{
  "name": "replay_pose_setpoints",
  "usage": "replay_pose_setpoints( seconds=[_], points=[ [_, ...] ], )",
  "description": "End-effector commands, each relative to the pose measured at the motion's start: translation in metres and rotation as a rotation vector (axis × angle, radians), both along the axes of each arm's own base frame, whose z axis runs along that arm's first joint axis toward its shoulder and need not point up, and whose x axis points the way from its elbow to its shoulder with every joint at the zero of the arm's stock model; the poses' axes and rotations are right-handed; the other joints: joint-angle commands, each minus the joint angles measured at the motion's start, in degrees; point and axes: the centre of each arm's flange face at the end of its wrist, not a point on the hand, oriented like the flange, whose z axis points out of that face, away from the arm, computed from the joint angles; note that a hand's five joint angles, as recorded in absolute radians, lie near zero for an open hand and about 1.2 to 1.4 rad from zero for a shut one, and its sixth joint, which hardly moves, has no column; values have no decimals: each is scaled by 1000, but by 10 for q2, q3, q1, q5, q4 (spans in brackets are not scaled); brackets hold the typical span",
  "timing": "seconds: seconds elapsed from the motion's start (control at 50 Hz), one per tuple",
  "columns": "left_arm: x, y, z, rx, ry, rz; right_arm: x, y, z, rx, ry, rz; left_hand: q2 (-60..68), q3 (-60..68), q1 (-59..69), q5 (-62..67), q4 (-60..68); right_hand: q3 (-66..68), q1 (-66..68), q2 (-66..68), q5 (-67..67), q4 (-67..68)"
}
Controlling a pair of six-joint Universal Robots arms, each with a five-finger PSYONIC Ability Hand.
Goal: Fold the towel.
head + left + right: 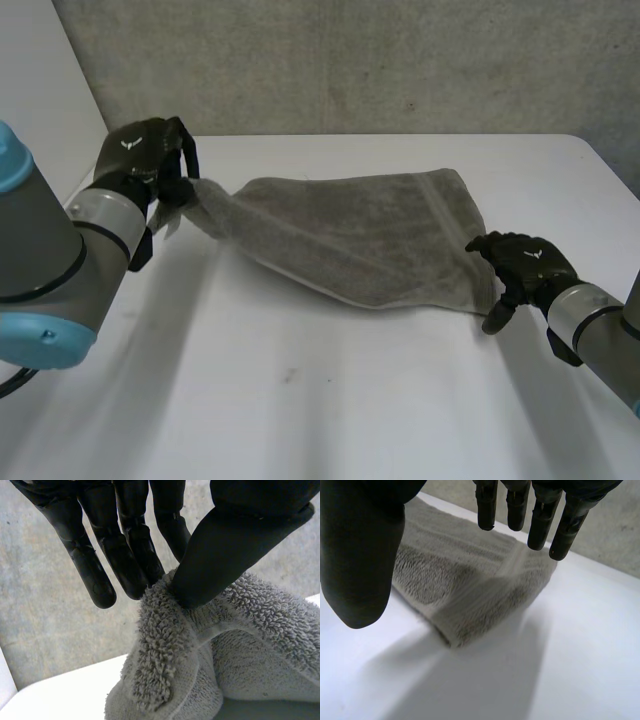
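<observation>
The grey towel is lying spread across the white worktop, with its left corner being held up off the surface. The left hand is pinching that bunched corner between its fingers and thumb. The right hand is hovering at the towel's near right corner, its fingers hanging straight and released, grasping nothing.

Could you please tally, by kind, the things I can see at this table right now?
Grey towel: 1
Black hands: 2, the left hand pinching a corner of the towel, the right hand open beside its other end
White table: 1
Total: 4
</observation>
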Motion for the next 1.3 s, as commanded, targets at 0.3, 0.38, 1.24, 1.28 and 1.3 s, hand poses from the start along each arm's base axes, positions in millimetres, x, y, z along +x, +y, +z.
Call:
replay_pose_setpoints(
  seconds=[0.3,0.38,1.24,1.28,1.3],
  points=[
    [-9,2,47,-13,51,-22,63,22,-7,12,-209,114,102,103,115,114,102,-44,-37,-48,-38,-55],
    [-11,2,53,-17,78,-26,79,23,-12,-20,-221,134,102,103,115,114,102,-44,-37,-48,-38,-55],
    [7,-14,58,46,126,41,5,-65,-12,-118,-138,-235,102,103,115,114,102,95,101,91,101,84],
    [7,-14,55,52,124,42,1,-66,-13,-107,-142,-229,102,103,115,114,102,165,171,161,171,154],
    [7,-14,53,59,121,42,1,-66,-13,-96,-148,-216,102,103,115,114,102,252,259,248,258,241]
  ],
)
